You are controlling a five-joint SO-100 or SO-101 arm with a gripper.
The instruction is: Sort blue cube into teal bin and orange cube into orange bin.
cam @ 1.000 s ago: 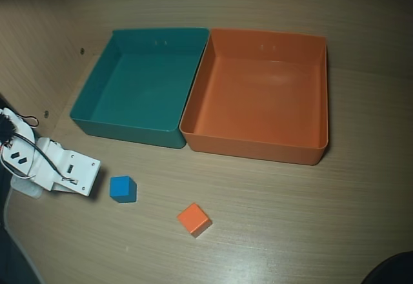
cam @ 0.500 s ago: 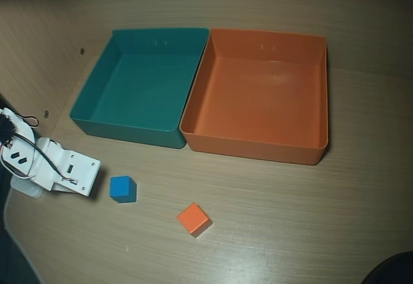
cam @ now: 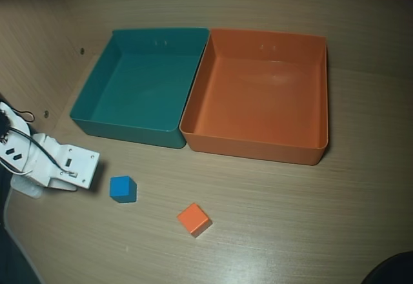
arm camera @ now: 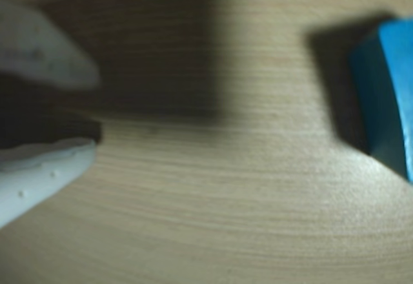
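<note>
Beside the blue cube (cam: pixel 122 188), the gripper (arm camera: pixel 97 113) is opening, still nearly closed and empty; the cube risks being pushed aside.

Overhead: two bins (cam: pixel 139 129) (cam: pixel 258 147) side by side behind two cubes (cam: pixel 122 188) (cam: pixel 193 219).
</note>
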